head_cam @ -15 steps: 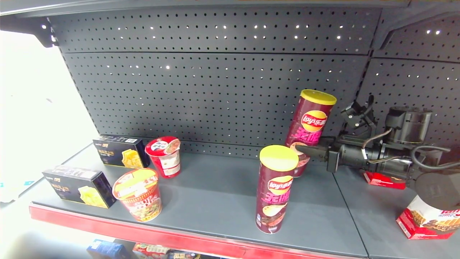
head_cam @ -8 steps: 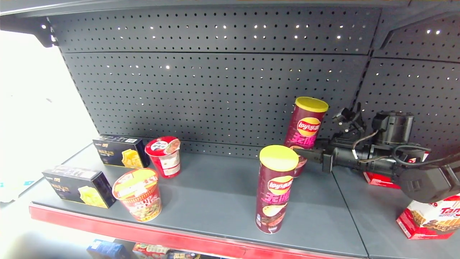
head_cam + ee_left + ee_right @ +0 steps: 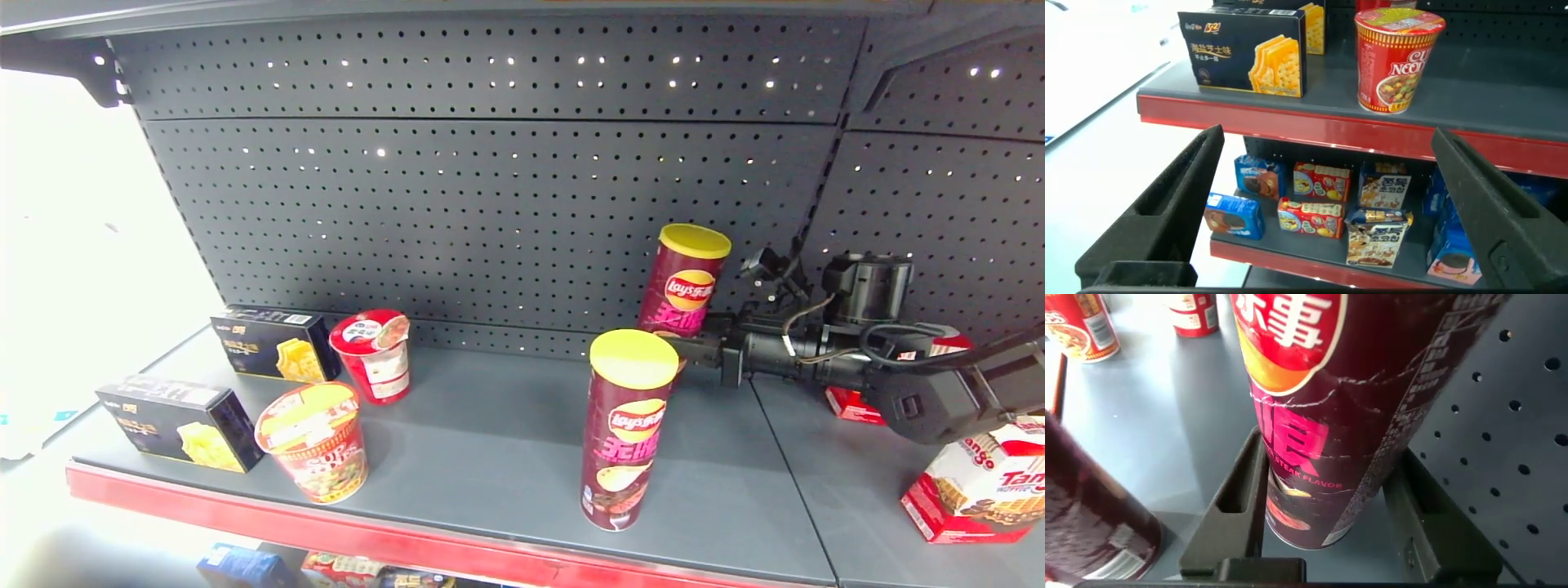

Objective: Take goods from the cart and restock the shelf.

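Right arm: chip can held at the rear of the shelf.
The right arm extends roughly level from the right side. The right gripper is clamped on the can's lower body. The can leans slightly, just in front of the pegboard and behind a second can. The left gripper faces the shelf's red front edge, jaws wide apart.
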Robot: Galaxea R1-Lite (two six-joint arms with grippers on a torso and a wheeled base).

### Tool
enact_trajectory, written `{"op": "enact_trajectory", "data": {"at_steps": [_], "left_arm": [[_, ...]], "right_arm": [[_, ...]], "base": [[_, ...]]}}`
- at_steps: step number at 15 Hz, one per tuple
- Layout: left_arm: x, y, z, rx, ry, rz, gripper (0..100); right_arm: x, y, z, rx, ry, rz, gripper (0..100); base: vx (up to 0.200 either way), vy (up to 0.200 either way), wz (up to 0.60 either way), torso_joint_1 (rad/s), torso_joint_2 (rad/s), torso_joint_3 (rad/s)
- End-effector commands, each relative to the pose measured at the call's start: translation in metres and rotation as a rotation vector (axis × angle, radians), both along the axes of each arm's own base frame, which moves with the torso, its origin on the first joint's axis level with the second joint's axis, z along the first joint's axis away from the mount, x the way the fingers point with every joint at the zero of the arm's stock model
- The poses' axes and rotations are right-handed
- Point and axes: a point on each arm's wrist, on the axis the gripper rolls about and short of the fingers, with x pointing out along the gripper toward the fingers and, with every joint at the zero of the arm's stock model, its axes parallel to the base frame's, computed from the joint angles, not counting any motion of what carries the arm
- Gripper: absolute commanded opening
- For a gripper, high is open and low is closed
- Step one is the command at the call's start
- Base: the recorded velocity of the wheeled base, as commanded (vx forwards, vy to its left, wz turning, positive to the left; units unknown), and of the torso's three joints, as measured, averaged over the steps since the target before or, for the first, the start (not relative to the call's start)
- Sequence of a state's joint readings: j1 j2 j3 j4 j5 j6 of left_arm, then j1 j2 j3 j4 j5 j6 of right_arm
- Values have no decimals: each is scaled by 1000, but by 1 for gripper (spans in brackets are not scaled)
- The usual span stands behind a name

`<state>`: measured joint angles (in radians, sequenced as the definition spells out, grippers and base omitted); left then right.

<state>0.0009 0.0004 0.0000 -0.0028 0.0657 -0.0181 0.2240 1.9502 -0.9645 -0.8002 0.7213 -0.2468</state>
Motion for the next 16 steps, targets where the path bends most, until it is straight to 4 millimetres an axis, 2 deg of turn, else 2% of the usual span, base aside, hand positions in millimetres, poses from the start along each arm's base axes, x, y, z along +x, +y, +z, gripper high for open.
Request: {"op": "enact_trajectory", "data": {"at_steps": [1,16], "left_arm": [[0,0,0,0,-1,1,100],[0,0,0,0,-1,1,100]], "right_arm": [[4,2,-5,-2,7,4,0],[21,5,-21,-26,15,4,0]], "base": [[0,0,0,0,0,0],[0,0,0,0,0,0]]}}
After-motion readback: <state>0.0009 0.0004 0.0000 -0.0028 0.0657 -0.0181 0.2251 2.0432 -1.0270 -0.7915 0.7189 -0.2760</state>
